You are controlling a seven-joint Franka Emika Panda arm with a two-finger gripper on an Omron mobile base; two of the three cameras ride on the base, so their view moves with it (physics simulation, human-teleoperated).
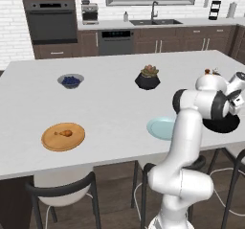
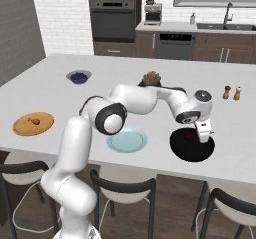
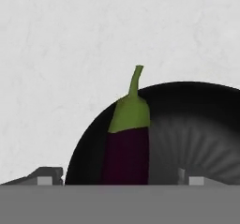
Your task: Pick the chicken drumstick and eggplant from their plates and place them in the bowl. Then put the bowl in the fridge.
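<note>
Purple and glossy, the eggplant [image 3: 125, 150] lies inside the black bowl [image 3: 197, 124], green stem cap pointing away from the hand. The gripper [image 3: 119, 178] hangs directly over it with its two fingertips spread wide to either side, touching nothing; judged a release position, the vegetable delivered into the bowl. Just beside the bowl, the pale teal plate [image 2: 127, 140] sits bare. Well apart, toward the counter's [image 1: 115, 103] other end, the chicken drumstick [image 1: 64, 133] rests on the wooden plate [image 1: 63, 137], not yet collected; that step appears outstanding. Farther off stand a plant pot [image 1: 147, 78], a blueberry bowl [image 1: 71, 81] and two shakers [image 2: 232, 92]. No legible writing or brand marks anywhere.
</note>
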